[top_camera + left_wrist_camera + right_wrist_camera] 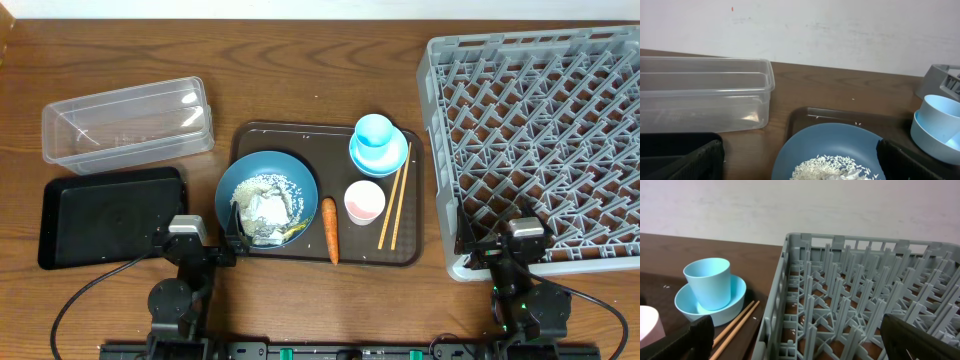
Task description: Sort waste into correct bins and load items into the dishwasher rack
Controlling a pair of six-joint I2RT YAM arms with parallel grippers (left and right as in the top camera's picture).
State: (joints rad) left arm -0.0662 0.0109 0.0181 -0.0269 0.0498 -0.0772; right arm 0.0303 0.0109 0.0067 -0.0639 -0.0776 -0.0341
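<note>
**Status:** no sorting or loading is evident.

- **Rack:** The dishwasher rack [432,150], at the table's right edge, is empty.
- **Bins:** The clear tub [125,125] at the left rear and the black tray [110,215] in front of it hold nothing.
- **Brown serving tray [300,140], table centre:**
  - The blue bowl [240,175] sits at the tray's left end, with rice [268,190] and wrapper scraps [262,225] inside.
  - The carrot [330,230] lies just beside the bowl.
  - The light-blue cup [374,133] stands on its saucer [395,160] at the tray's right rear corner.
  - The white-pink cup [364,202] and chopsticks [393,208] lie in front of the cup and saucer.
- **Grippers:** The left gripper [200,240] and right gripper [510,248] sit at the table's front edge, jaws wide, holding nothing.

**Judgement:** every step is outstanding.
</note>
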